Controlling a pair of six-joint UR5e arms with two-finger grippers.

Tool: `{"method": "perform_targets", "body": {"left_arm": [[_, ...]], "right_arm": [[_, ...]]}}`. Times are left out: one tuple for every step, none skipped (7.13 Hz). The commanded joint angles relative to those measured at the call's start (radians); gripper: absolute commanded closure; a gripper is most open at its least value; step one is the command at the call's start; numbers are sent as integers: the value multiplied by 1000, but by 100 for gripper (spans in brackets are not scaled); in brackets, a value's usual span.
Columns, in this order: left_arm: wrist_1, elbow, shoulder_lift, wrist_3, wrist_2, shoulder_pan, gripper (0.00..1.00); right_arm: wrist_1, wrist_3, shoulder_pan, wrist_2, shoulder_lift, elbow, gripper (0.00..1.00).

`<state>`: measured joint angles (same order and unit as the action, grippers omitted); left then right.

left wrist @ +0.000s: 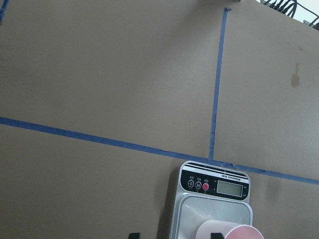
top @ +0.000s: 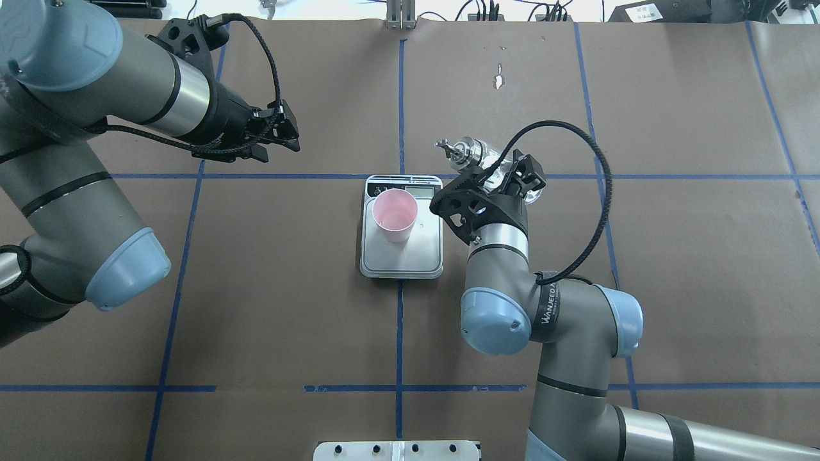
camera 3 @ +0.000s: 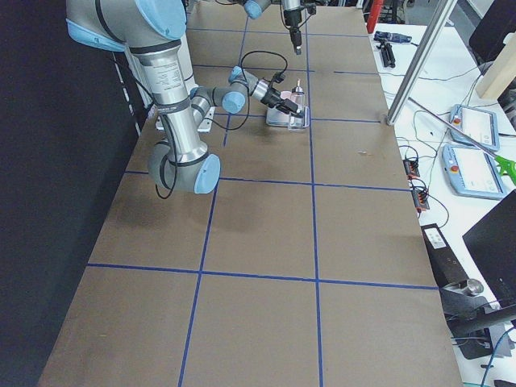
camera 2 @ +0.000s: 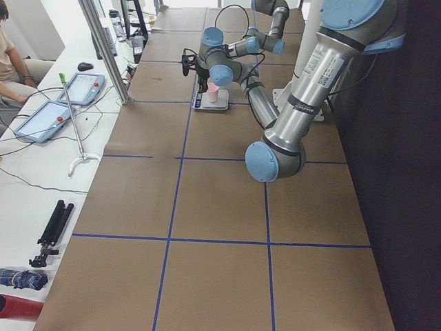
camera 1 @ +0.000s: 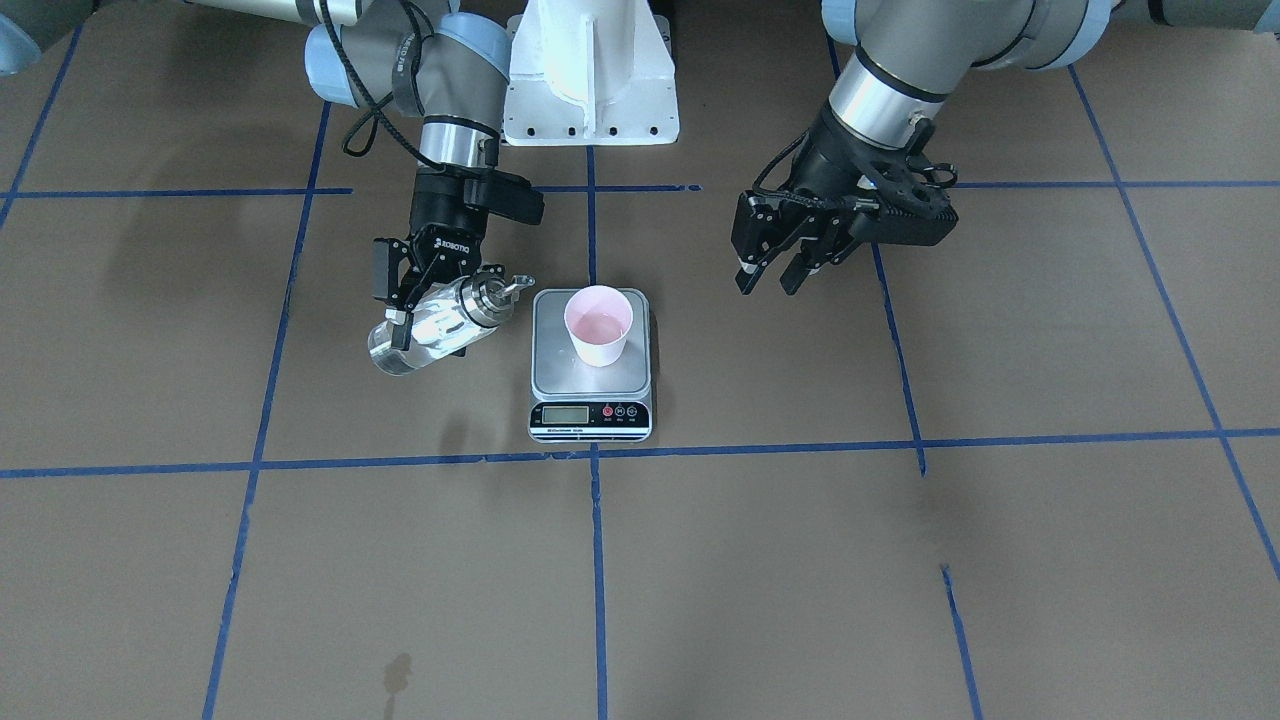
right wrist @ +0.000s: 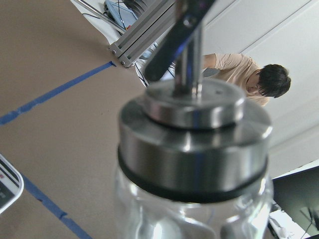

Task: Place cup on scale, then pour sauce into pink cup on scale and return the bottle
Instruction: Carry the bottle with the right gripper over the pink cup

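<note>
One tilted bottle (camera 1: 447, 317) clamped between jaws of right gripper (camera 1: 426, 330); left gripper (camera 1: 768, 284) spread apart.

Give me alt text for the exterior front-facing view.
The right hand holds the glass bottle tilted, spout toward the pink cup standing on the scale. The left hand hovers open and empty on the scale's other side.

Front cam sat across the table (camera 1: 800, 600), facing the robot (camera 1: 590, 90), steeply down. Overhead cam looked fwd from behind its shoulders; both shared the scale (camera 1: 560, 362) at mid-frame. Two side cams stood far off at the table ends. L wrist cam looked down near the scale; R wrist cam was v. close on the bottle (right wrist: 194, 164) cap.
</note>
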<state>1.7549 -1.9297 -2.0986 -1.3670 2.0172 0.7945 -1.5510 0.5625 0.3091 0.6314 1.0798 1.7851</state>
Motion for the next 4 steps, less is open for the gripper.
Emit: {"method": "perform_targets", "body": {"left_arm": [[0,-2,2,0,0,0,44],[0,-2,2,0,0,0,44],[0,-2,2,0,0,2,44],[0,-2,2,0,0,3,44]], "right_arm": [[-46,-204,-8,-74,-18,-3,100],[-47,-217,-8,-76,-38,-21,100],[-47,-264,-10,-75,-41,-33,100],[-46,-323,-14,-88,-40,-33,100]]}}
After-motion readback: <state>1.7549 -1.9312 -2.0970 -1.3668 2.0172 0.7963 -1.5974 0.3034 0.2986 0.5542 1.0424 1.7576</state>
